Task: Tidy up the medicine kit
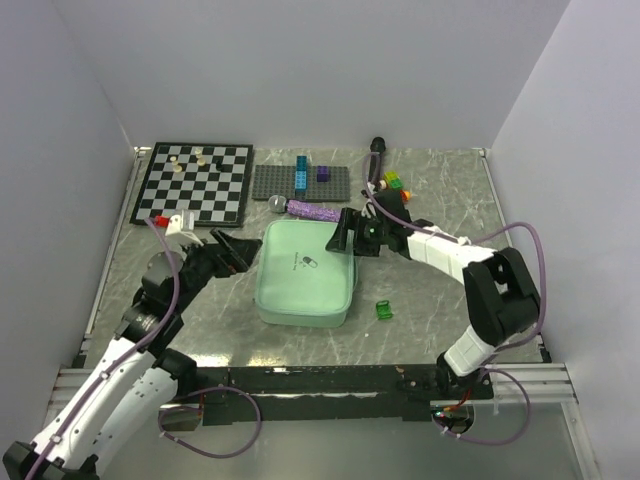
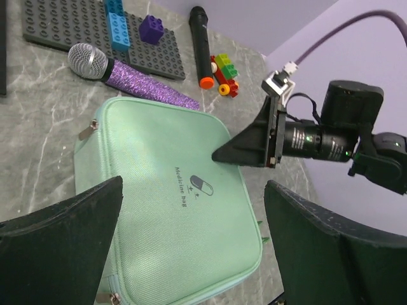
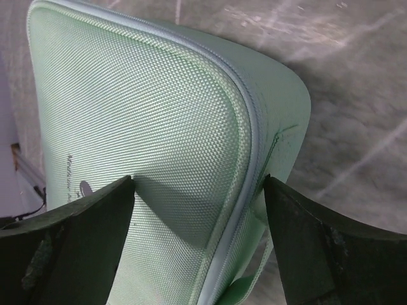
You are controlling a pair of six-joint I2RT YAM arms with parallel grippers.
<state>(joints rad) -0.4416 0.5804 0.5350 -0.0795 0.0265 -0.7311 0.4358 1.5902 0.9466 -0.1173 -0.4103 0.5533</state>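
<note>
Lying shut at the middle of the tabletop (image 1: 430, 310), the medicine kit (image 1: 305, 272) is showing only its lid, its contents hidden. The left claw (image 1: 248, 256) and right claw (image 1: 336, 240), both spread and holding nothing, are flanking it, suggesting the sorting is either finished or not yet begun.

You've got one medicine kit (image 1: 305, 272) mid-frame. One chessboard (image 1: 200, 195) upper left, pale pieces (image 1: 199, 156) on it too small to count. One grey building plate (image 1: 275, 185) holding three bricks: two blue bricks (image 2: 118, 33), one purple brick (image 2: 152, 28). Two mics: one purple glitter microphone (image 2: 143, 86), one black microphone (image 2: 200, 44). One loose green claw clip, one brick cluster (image 2: 225, 73) upper right. Two grippers: left gripper (image 1: 240, 252), right gripper (image 1: 340, 235).
</note>
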